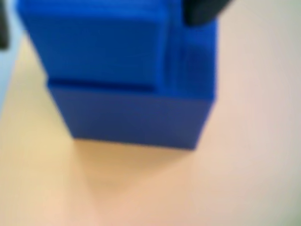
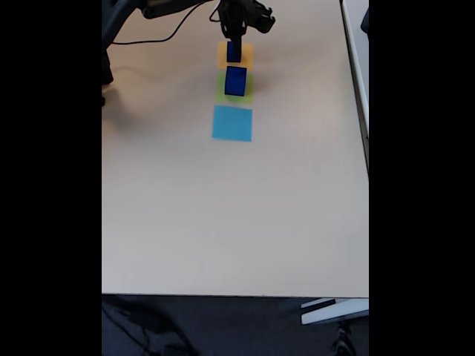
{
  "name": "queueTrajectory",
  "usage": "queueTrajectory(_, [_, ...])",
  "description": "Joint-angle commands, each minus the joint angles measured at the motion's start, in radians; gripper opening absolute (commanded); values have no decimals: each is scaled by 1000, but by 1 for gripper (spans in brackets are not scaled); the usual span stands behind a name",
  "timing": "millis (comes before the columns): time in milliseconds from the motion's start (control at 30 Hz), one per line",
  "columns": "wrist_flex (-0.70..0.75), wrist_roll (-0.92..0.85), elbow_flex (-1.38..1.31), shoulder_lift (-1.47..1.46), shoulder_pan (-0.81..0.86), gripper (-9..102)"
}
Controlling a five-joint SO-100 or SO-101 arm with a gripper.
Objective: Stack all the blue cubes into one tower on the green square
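Observation:
In the fixed view a dark blue cube stands on the green square. Just beyond it, a smaller blue cube rests on an orange square, directly under my gripper. The blurred wrist view shows this close up. A smaller blue block sits on a wider blue block, stepped in outline, on the orange surface. My gripper straddles the upper block. One dark finger is at the top right and the other at the left edge, with a sliver of background between it and the block.
A flat light-blue square lies in front of the green one. The beige table stretches wide toward the near edge. A black cable trails at the back left, beside the arm's base.

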Motion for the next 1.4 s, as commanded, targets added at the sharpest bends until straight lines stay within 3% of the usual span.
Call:
queueTrajectory(0, [3, -6, -37, 11, 12, 9])
queueTrajectory(600, [-8, -38, -35, 69, 35, 0])
queueTrajectory(1367, [-34, -318, 21, 356, 242, 1])
